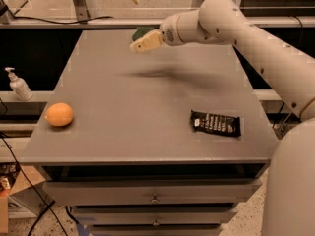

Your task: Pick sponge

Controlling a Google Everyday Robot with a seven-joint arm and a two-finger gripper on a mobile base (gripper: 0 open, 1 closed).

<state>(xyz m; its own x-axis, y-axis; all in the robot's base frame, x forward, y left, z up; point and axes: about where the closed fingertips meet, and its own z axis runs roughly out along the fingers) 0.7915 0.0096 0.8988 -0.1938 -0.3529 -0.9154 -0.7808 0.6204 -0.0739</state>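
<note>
The arm [256, 41] stretches in from three o'clock; its gripper [143, 42] hangs at twelve o'clock on the table [147, 112], overlapping the sponge [141, 32]; its opening cannot be told.

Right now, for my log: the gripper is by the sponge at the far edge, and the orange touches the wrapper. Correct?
No: in the camera view the orange lies near left, apart from the wrapper; the gripper is by the sponge.
</note>
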